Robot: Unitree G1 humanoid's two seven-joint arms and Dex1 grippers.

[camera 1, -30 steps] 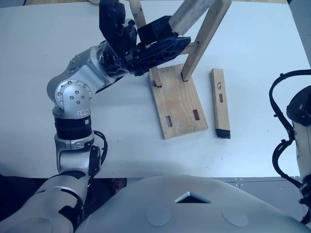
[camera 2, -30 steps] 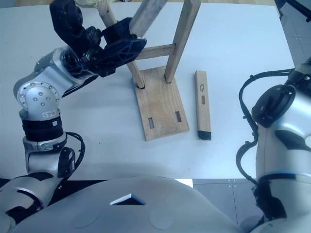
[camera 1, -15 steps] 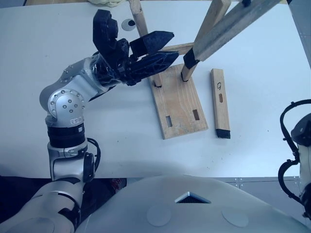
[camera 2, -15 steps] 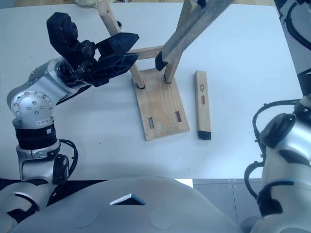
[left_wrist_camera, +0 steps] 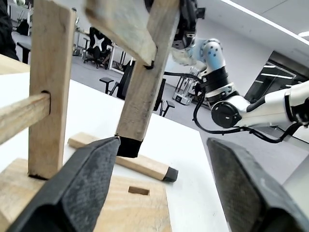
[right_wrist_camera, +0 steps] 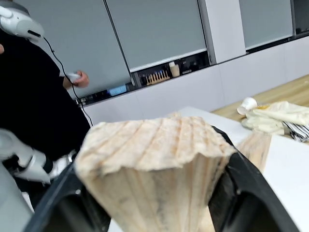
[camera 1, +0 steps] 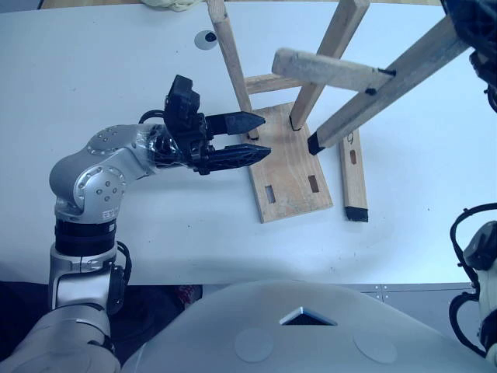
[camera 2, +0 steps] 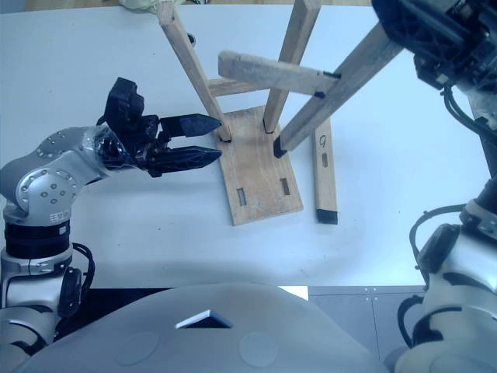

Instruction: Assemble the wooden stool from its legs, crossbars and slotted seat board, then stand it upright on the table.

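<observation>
Wooden held leg (camera 1: 380, 89) with crossbar (camera 1: 326, 70), clamped at its upper end in the right gripper (camera 2: 411, 31). Long axis is slanted down and away from that hand, with the dark foot hung above the seat board (camera 1: 283, 175), short of the empty slots (camera 1: 313, 183). Standing legs (camera 1: 233, 62) are set in the far slots. Left gripper (camera 1: 252, 136), fingers apart and empty, is placed beside the board's edge, nearer the standing legs. Loose leg (camera 1: 353, 175) is laid on the board's far side from it. Height of the foot above the board cannot be judged.

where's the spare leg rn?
In the left eye view the spare leg lies flat on the table, just right of the seat board, black tip toward the robot.
</observation>
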